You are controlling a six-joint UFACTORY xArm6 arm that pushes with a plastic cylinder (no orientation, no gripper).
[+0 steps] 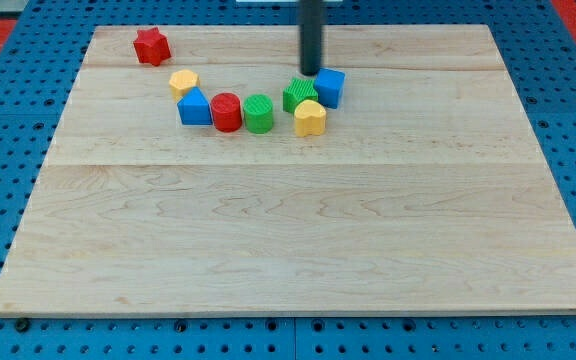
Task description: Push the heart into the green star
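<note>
The yellow heart (310,118) lies right of the board's upper middle. The green star (299,95) touches it just above and to the left. A blue cube (330,87) sits against the star's right side. My tip (311,72) stands just above the gap between the green star and the blue cube, close to both. The tip is on the far side of the star from the heart.
A green cylinder (258,113), a red cylinder (226,111) and a blue block (195,107) form a row left of the heart. A yellow hexagon (183,82) lies above the blue block. A red star (151,46) sits near the wooden board's (288,240) top left corner.
</note>
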